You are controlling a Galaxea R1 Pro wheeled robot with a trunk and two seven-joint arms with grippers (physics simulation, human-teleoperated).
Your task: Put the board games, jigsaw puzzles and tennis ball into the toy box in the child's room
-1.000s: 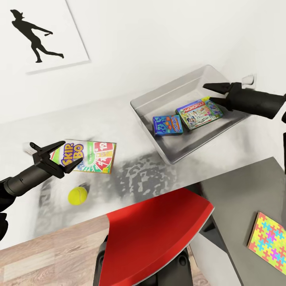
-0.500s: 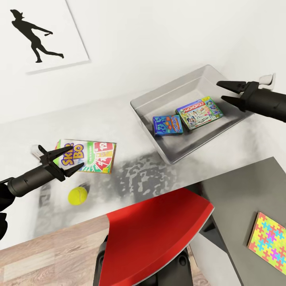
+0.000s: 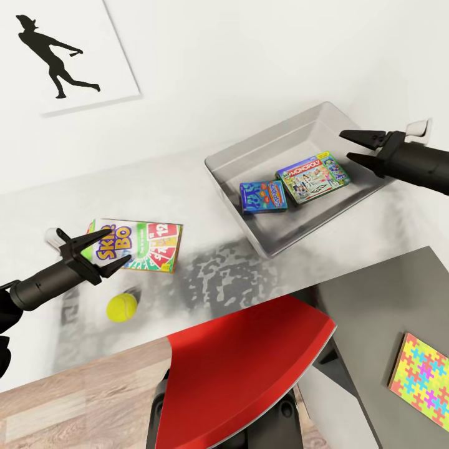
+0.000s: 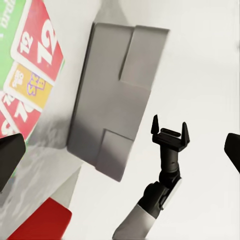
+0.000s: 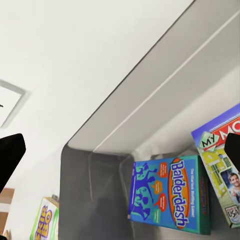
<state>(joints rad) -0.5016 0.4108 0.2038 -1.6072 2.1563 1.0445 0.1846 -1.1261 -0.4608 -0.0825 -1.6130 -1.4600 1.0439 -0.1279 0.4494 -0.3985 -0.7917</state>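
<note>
Since a second ago your right claw has pulled back from over the Monopoly box toward the far right rim of the toy box, and your left claw has dropped a little toward you over the near corner of the Skip-Bo box.

You have the white counter in front of you, with the grey toy box on its right part against the wall. Inside it, the Monopoly box lies flat, just beside the smaller blue Balderdash box; in the right wrist view the Balderdash box sits near the box's corner.

Your right claw hangs spread and empty above the toy box's right edge, beside and apart from the Monopoly box. Your left claw is spread too, holding nothing, its tips over the left edge of the Skip-Bo box.

A jigsaw puzzle lies on the dark surface at lower right, well apart from both claws. The tennis ball rests on the counter near you, just below the left claw and apart from it.
</note>
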